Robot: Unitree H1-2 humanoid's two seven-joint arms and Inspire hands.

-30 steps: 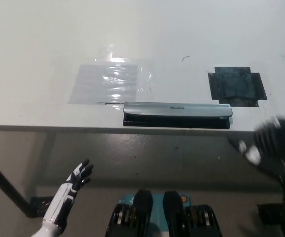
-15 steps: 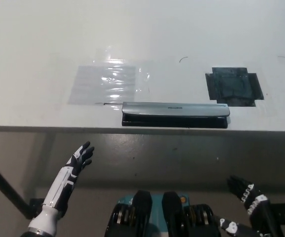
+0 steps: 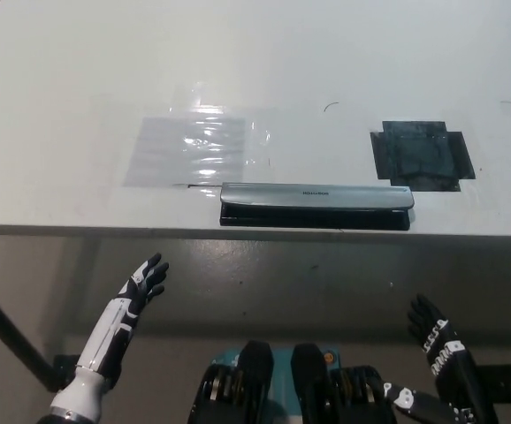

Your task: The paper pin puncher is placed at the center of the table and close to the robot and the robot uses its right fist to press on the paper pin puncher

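Puncher (image 3: 316, 206) lies long and flat at the near edge of the white tabletop (image 3: 79, 79), in the middle. Both hands hang below it, touching nothing: white left hand (image 3: 143, 288) and black right hand (image 3: 435, 338), fingers spread.

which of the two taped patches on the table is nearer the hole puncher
Neither is clearly nearer. The clear shiny tape patch, toward the robot's left: its near edge almost meets the paper pin puncher at its left end. The black tape patch almost meets it too, behind the right end.
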